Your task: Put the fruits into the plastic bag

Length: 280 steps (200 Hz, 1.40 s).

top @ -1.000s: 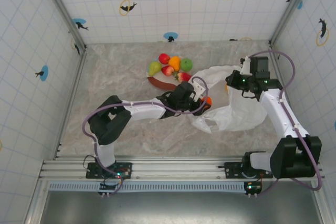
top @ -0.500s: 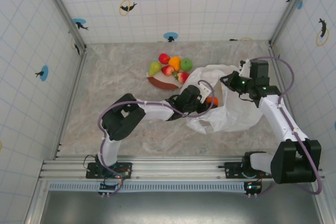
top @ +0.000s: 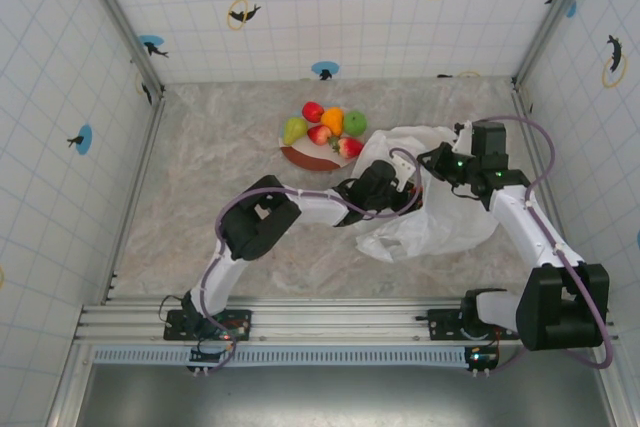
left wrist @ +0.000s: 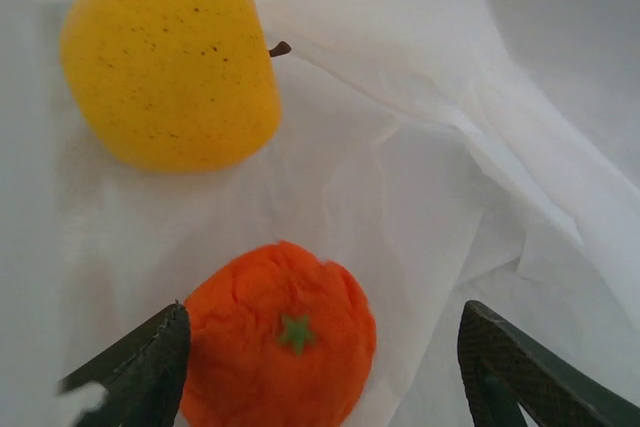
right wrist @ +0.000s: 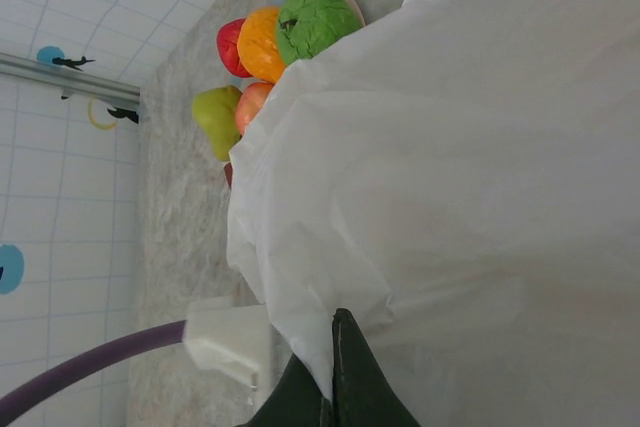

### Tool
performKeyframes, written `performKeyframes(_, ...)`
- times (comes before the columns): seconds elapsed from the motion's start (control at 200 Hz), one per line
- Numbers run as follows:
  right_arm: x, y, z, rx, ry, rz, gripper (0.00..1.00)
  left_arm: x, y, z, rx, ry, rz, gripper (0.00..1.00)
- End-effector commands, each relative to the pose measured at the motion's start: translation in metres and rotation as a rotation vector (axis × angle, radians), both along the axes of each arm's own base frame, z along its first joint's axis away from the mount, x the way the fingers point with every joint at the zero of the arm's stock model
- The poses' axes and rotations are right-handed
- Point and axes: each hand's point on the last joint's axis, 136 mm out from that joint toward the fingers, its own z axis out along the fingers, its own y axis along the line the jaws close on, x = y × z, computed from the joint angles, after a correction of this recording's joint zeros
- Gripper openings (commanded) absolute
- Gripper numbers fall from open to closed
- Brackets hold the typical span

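Now, left gripper (left wrist: 322,319): jaws apart inside the plastic bag (top: 445,217), straddling an orange (left wrist: 280,342); the fruit seems to touch one finger.
Right gripper (right wrist: 335,357): pinched together on the bag's rim.
Yellow fruit (left wrist: 170,62): on the film, beyond the orange.
Other fruits (top: 325,125): heaped on the plate (top: 298,157), just beside the bag.

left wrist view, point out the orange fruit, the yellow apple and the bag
glossy orange toy fruit (left wrist: 280,335), left wrist view, its green star
speckled yellow toy apple (left wrist: 168,62), left wrist view, mid skin
crinkled white plastic bag (left wrist: 440,172), left wrist view, creased film
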Motion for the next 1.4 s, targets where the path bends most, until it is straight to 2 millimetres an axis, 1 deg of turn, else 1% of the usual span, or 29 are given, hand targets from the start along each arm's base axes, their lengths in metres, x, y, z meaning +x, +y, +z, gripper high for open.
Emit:
performKeyframes(0.0,0.001,0.002,0.0,0.008,-0.023,0.006,0.0,-0.003,-0.019,0.012,-0.081,0.049,-0.011,0.74)
performKeyframes(0.09,0.001,0.002,0.0,0.003,-0.025,0.009,0.0,-0.003,-0.02,0.015,-0.086,0.051,-0.01,0.79)
performKeyframes(0.15,-0.001,0.001,-0.001,-0.005,-0.022,0.01,0.0,-0.004,-0.017,0.017,-0.078,0.045,-0.009,0.81)
performKeyframes(0.23,-0.001,-0.003,-0.003,-0.014,-0.022,0.004,0.0,-0.004,-0.009,0.023,-0.072,0.025,-0.002,0.84)
performKeyframes(0.32,-0.001,-0.009,-0.004,-0.028,-0.023,-0.007,0.0,-0.006,0.002,0.035,-0.072,-0.001,0.007,0.88)
performKeyframes(0.465,-0.001,-0.019,-0.008,-0.07,-0.015,-0.014,0.0,-0.012,0.033,0.046,-0.055,-0.021,0.019,0.89)
performKeyframes(0.631,-0.001,-0.024,-0.015,-0.104,-0.003,-0.018,0.0,-0.03,0.075,0.048,-0.002,-0.031,0.012,0.88)
performKeyframes(0.666,0.0,-0.024,-0.016,-0.104,0.0,-0.017,0.0,-0.035,0.082,0.049,0.004,-0.038,0.005,0.88)
performKeyframes(0.681,0.0,-0.024,-0.016,-0.104,-0.003,-0.016,0.0,-0.037,0.084,0.053,0.0,-0.045,0.002,0.88)
performKeyframes(0.686,0.0,-0.024,-0.016,-0.104,-0.002,-0.016,0.0,-0.038,0.087,0.048,0.011,-0.039,0.002,0.88)
performKeyframes(0.746,0.001,-0.023,-0.017,-0.102,0.0,-0.013,0.0,-0.047,0.104,0.043,0.037,-0.04,0.003,0.87)
performKeyframes(0.786,0.002,-0.023,-0.017,-0.1,0.0,-0.012,0.0,-0.049,0.113,0.046,0.039,-0.045,0.019,0.86)
performKeyframes(0.906,0.004,-0.023,-0.021,-0.103,0.006,-0.009,0.0,-0.053,0.147,0.044,0.051,-0.039,0.075,0.84)
performKeyframes(0.951,0.004,-0.023,-0.021,-0.102,0.006,-0.008,0.0,-0.055,0.157,0.044,0.051,-0.038,0.088,0.83)
performKeyframes(0.971,0.005,-0.023,-0.021,-0.102,0.007,-0.008,0.0,-0.056,0.16,0.047,0.044,-0.041,0.093,0.83)
performKeyframes(1.061,0.006,-0.022,-0.021,-0.099,0.005,-0.005,0.0,-0.062,0.176,0.047,0.031,-0.027,0.116,0.81)
performKeyframes(1.141,0.007,-0.022,-0.022,-0.1,0.006,-0.007,0.0,-0.063,0.19,0.04,0.031,0.009,0.171,0.79)
performKeyframes(1.206,0.007,-0.022,-0.023,-0.1,0.007,-0.005,0.0,-0.058,0.198,0.034,0.032,0.048,0.233,0.78)
performKeyframes(1.276,0.007,-0.022,-0.024,-0.099,0.007,-0.006,0.0,-0.046,0.205,0.023,0.056,0.114,0.322,0.79)
performKeyframes(1.341,0.007,-0.022,-0.025,-0.097,0.009,-0.006,0.0,-0.039,0.203,0.014,0.061,0.184,0.354,0.78)
performKeyframes(1.396,0.006,-0.022,-0.024,-0.094,0.006,-0.005,0.0,-0.036,0.198,0.011,0.043,0.225,0.36,0.79)
